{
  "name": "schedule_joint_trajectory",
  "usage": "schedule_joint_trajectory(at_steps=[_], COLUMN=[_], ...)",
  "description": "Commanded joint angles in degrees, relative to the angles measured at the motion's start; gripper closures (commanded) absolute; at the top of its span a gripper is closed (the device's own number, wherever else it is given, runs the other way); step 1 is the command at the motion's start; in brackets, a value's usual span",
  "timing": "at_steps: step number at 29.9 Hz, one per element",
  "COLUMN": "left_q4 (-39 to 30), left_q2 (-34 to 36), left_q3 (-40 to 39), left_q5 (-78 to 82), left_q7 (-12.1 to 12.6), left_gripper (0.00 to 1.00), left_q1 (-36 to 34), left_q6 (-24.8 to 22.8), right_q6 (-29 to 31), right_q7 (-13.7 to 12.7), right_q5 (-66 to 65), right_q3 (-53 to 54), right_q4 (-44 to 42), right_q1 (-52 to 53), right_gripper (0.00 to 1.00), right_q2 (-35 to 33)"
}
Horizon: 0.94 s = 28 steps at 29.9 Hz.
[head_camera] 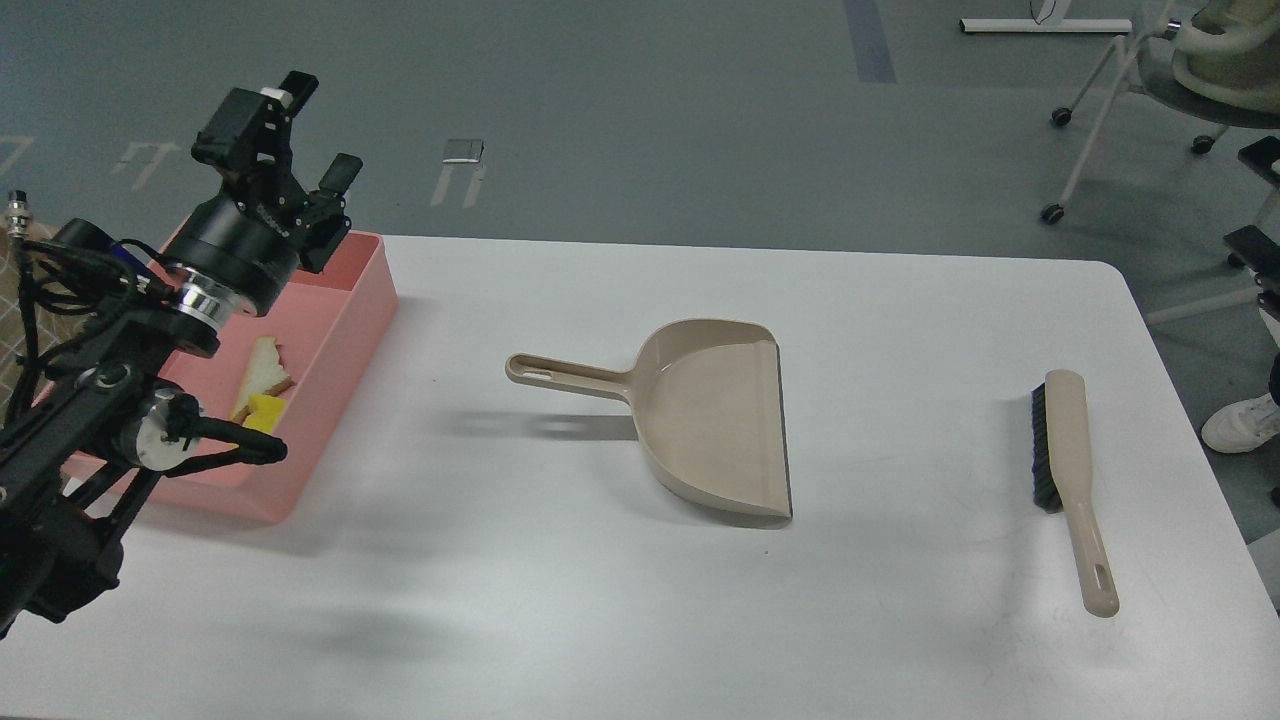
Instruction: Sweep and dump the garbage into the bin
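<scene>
The pink bin (pixel 345 300) stands at the table's far left, partly hidden by my left arm. Both scraps of garbage lie inside it: the white bread-like slice (pixel 266 366) and, just in front of it, the yellow sponge chunk (pixel 262 412). My left gripper (pixel 318 128) is open and empty, raised high above the bin's far right corner. My right gripper (pixel 1256 200) shows only at the right edge, past the table; two dark fingers stand apart with nothing between them.
The beige dustpan (pixel 710 420) lies flat mid-table, handle pointing left. The beige brush (pixel 1070 470) lies on the table at the right, handle toward me. A wheeled chair (pixel 1190 70) stands at the back right. A white shoe (pixel 1240 425) is beside the table's right edge.
</scene>
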Motion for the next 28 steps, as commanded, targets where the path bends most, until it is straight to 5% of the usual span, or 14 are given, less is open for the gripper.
schedule_joint_trajectory(at_steps=[1,11,17,24,28], left_q4=[1.5,8.4,13.4,19.3,19.4], left_q2=[0.0,0.0,-0.1,-1.2,-4.1], left_q3=[-4.5,-9.1,-10.5,-9.4,-9.0], left_q5=[-5.4,-19.6,-22.7,-23.6,-23.6], left_q7=[0.2,0.2,0.4,0.8,3.6], left_gripper=[0.03,0.02,0.02,0.02,0.02], left_q1=[0.2,0.2,0.6,-1.4,-3.4], left_q6=[-3.6,-5.3,-12.0,-12.9,-12.5], right_q6=[-5.1,-9.3,-10.5,-10.5,-10.5], right_q7=[0.1,0.1,0.1,0.2,0.2], right_q5=[1.0,6.0,17.4,20.0,20.2], right_q3=[0.0,-0.1,-0.2,-0.5,-0.4], right_q4=[0.1,-8.7,-14.5,-15.8,-15.9], right_q1=[3.3,10.4,14.4,14.6,14.7], right_gripper=[0.0,0.0,0.0,0.0,0.0], right_q2=[7.5,25.1,25.6,26.6,27.2])
